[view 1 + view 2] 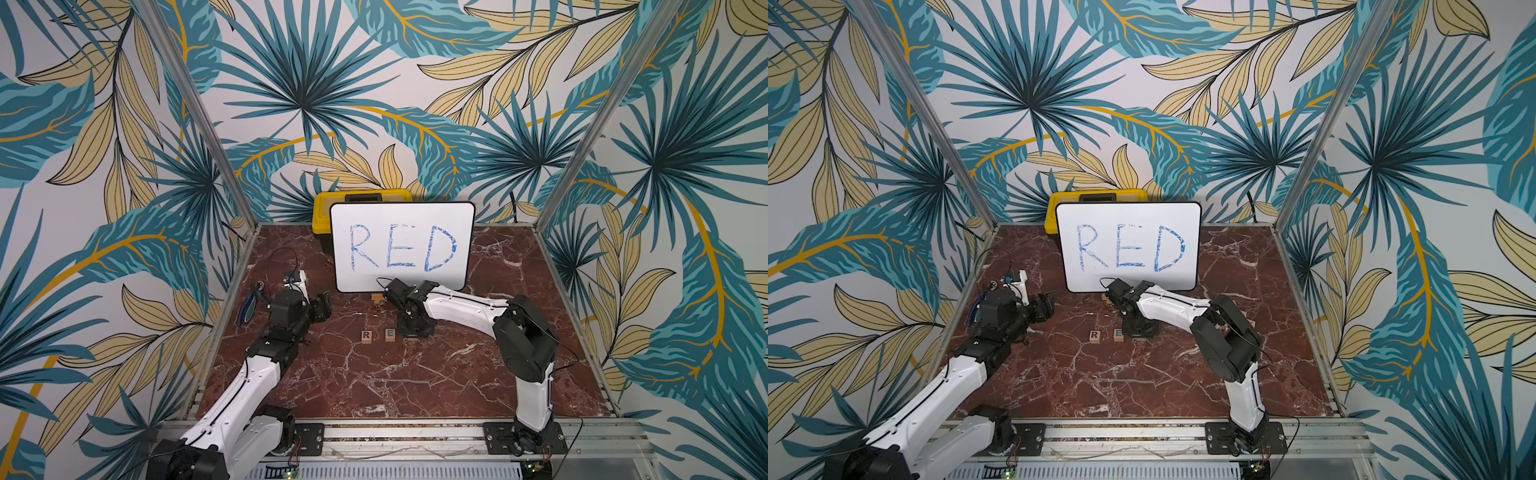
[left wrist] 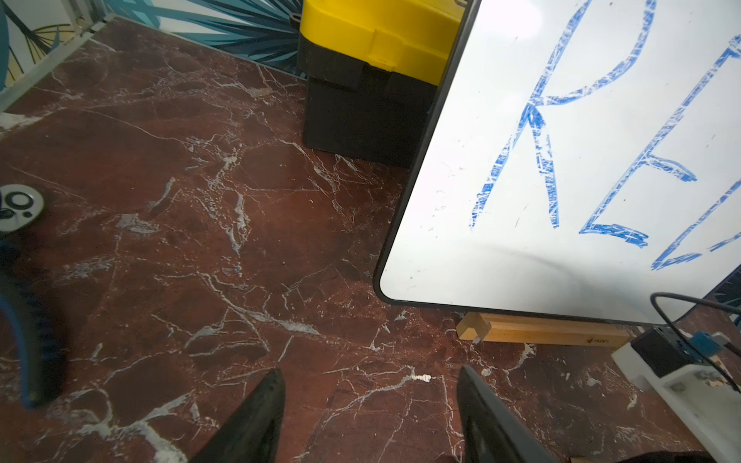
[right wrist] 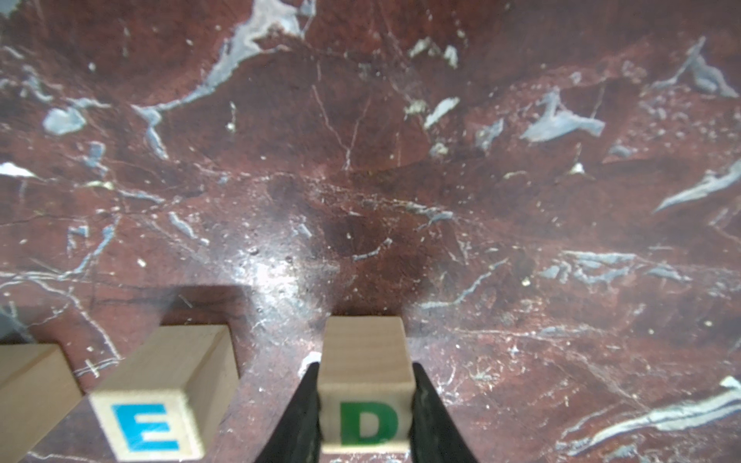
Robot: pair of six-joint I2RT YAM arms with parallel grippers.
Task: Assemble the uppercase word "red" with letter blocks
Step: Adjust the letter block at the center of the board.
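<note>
Two light-wood letter blocks stand side by side on the red marble table in both top views: the R block point(image 1: 366, 336) on the left and the E block point(image 1: 390, 334) to its right. In the right wrist view the E block point(image 3: 148, 425) shows a blue letter. My right gripper point(image 3: 365, 366) points down, shut on the D block point(image 3: 365, 381) with its green letter. It holds that block just right of the E, low over the table. From above the right gripper point(image 1: 412, 332) hides most of the D block. My left gripper point(image 2: 369, 375) is open, empty, off to the left point(image 1: 326, 309).
A white board point(image 1: 402, 245) with blue handwritten RED leans on a wooden stand point(image 2: 541, 330) at the back. Behind it is a yellow-lidded toolbox point(image 1: 361, 199). Blue-handled pliers point(image 1: 249, 305) lie near the left edge, beside my left arm.
</note>
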